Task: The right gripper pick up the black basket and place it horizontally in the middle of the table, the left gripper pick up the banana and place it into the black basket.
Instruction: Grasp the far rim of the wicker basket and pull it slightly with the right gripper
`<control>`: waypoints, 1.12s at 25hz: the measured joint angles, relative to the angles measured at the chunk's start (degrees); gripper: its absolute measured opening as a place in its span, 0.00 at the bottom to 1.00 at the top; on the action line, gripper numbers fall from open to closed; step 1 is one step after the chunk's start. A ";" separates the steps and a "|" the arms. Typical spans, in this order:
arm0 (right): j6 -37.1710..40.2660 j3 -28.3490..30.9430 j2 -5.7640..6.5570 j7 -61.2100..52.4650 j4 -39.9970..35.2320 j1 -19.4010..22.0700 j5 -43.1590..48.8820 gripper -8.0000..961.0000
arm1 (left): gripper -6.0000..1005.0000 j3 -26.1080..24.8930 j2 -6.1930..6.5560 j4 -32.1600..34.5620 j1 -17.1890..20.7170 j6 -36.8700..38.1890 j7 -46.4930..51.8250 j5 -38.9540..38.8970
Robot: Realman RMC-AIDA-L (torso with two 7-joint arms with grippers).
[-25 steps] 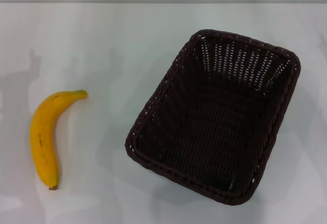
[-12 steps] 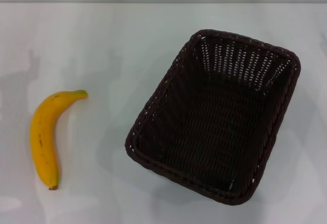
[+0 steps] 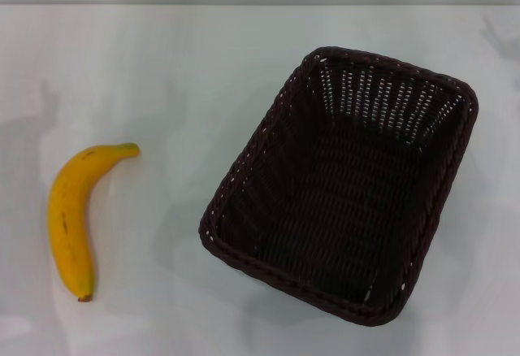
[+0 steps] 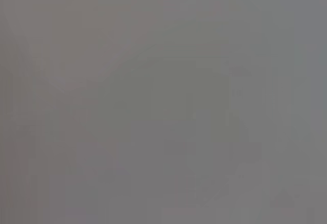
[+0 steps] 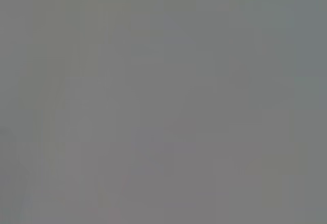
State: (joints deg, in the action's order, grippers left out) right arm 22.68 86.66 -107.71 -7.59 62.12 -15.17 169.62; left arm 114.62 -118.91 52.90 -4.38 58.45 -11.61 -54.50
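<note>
The black basket (image 3: 341, 185) stands empty on the right half of the white table (image 3: 179, 71), turned at a slant, its long side running from near centre to far right. The banana (image 3: 71, 218) lies on the table at the left, stem tip pointing to the far side and dark end toward the front edge, well apart from the basket. Neither gripper shows in the head view. Both wrist views show only a plain grey blank surface, with no fingers and no objects.
Faint grey shadows lie on the table at the far left and the far right corner. Bare tabletop stretches between the banana and the basket and along the far side.
The banana and the basket have not moved. Only the faint shadows on the table at the left and far right have shifted slightly.
</note>
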 joint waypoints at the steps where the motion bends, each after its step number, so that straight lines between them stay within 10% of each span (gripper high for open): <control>1: -4.89 0.10 0.49 0.03 2.75 -0.13 0.09 0.89 | 0.88 -0.01 0.00 -0.09 0.01 0.00 0.28 0.00; 9: -40.16 2.55 2.73 4.09 18.97 -3.94 -1.82 0.88 | 0.88 -0.12 0.03 -0.42 -0.01 -1.44 0.64 0.01; 19: -73.79 28.28 -6.36 38.61 23.94 -9.81 -24.56 0.76 | 0.88 -0.21 0.17 -1.49 -0.05 -1.67 2.42 0.11; 28: -90.24 30.43 -5.80 44.31 24.02 -15.17 -24.99 0.76 | 0.88 -0.10 0.17 -1.80 -0.62 -2.95 4.30 0.38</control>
State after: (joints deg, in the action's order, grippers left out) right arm -67.56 117.09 -113.52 36.72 86.15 -30.34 144.63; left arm 114.52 -118.74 51.11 -5.00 55.49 -7.31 -54.12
